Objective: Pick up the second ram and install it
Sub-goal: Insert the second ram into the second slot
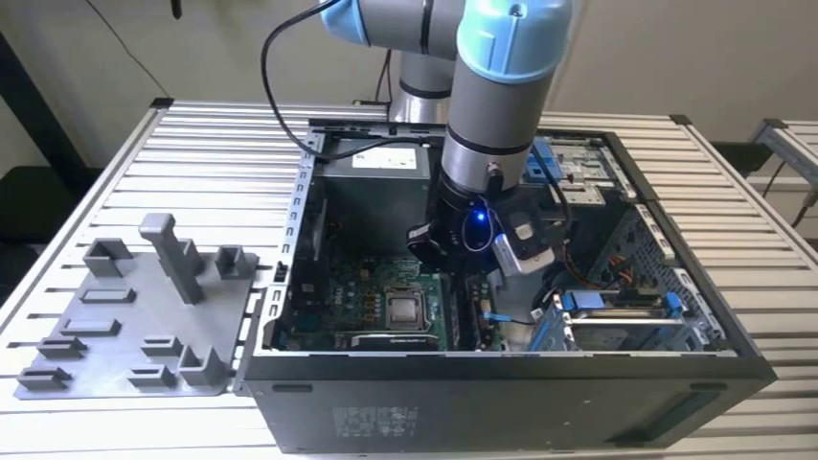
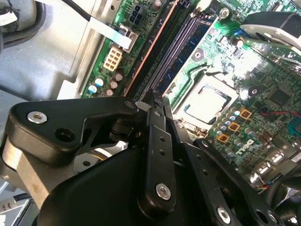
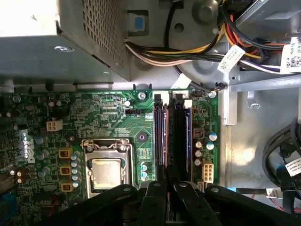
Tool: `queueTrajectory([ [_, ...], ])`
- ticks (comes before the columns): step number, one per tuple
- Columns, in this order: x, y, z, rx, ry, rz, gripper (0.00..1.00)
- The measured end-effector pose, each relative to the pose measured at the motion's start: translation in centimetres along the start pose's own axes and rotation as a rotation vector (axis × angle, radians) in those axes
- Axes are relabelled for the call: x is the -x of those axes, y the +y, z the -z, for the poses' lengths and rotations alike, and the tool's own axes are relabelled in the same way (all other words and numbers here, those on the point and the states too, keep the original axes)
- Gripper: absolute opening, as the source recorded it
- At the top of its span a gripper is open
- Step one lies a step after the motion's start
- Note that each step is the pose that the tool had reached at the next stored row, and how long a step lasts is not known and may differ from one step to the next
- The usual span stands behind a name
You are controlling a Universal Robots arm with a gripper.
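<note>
**Arm reaching into an open computer case, seen from three cameras.**

- **Setting:** In the exterior view the arm point(image 1: 499, 115) reaches down into the open computer case point(image 1: 511, 402), which lies on the slatted bench point(image 1: 230, 134). The gripper point(image 1: 458, 261) hangs low over the motherboard point(image 1: 345, 307). A grey tray point(image 1: 128, 316) of plastic blocks sits on the bench towards the exterior view's left of the case.
- **Second ram:** This appears edge-on in both wrist views as a thin brownish strip point(image 3: 162, 136) point(image 2: 151, 52). It stands upright in a slot between the processor socket point(image 3: 108, 172) point(image 2: 207, 106) and the neighbouring black slots point(image 3: 181, 136).
- **Gripper position:** The gripper point(image 3: 167, 181) point(image 2: 151, 100) sits directly over the near end of that strip, in line with its length. The far end of the ram runs away from the gripper towards the perforated metal housing point(image 3: 61, 37).
- **Jaws:** The jaws stand drawn close together at the end of the ram. It cannot be told whether they clamp the ram or only stand over it, because the black linkage covers the point where they meet.
</note>
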State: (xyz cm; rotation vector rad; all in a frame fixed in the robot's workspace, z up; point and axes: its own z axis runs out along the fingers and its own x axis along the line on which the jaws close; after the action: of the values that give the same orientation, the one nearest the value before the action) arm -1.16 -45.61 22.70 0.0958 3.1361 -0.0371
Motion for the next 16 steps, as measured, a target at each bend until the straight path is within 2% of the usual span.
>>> queueTrajectory([
  [6, 0.01, 0.0, 0.01, 0.0003, -0.002, 0.013, 0.13],
  [11, 0.0, 0.0, 0.02, 0.001, -0.0147, 0.027, 0.13],
  [16, 0.0, 0.0, 0.03, 0.0009, -0.0153, 0.029, 0.13],
])
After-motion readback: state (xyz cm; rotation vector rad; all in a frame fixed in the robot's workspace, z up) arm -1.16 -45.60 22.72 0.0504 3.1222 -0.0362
